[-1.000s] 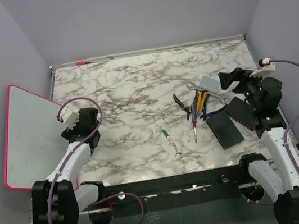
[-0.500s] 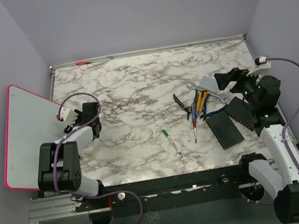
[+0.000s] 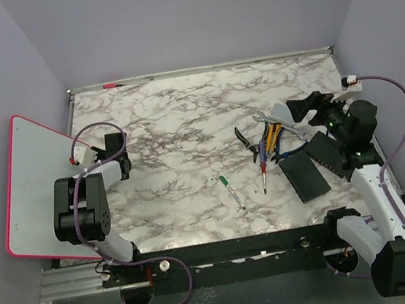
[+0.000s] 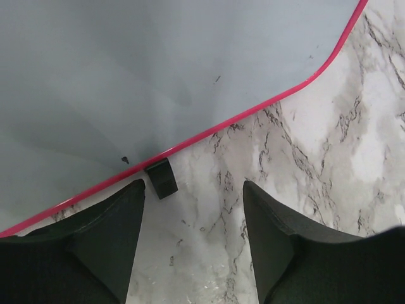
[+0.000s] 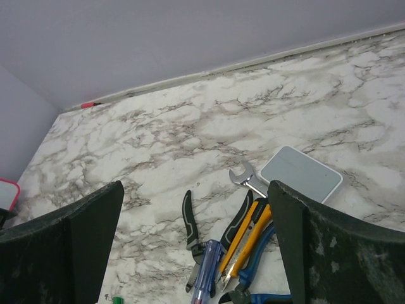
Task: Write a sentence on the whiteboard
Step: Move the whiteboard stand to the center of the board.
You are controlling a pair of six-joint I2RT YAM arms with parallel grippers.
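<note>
Some whiteboard [image 3: 37, 178] rim behind left arm [image 3: 81, 210]

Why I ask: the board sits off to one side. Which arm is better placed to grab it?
Left. The left gripper hovers open just beside the board's red rim; the right gripper is open far across the table, above the tools.

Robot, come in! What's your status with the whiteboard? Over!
Left gripper and right gripper open, jaws empty. Left one by the whiteboard rim. No sentence written. Green pen lies mid-table, ungrabbed.
</note>
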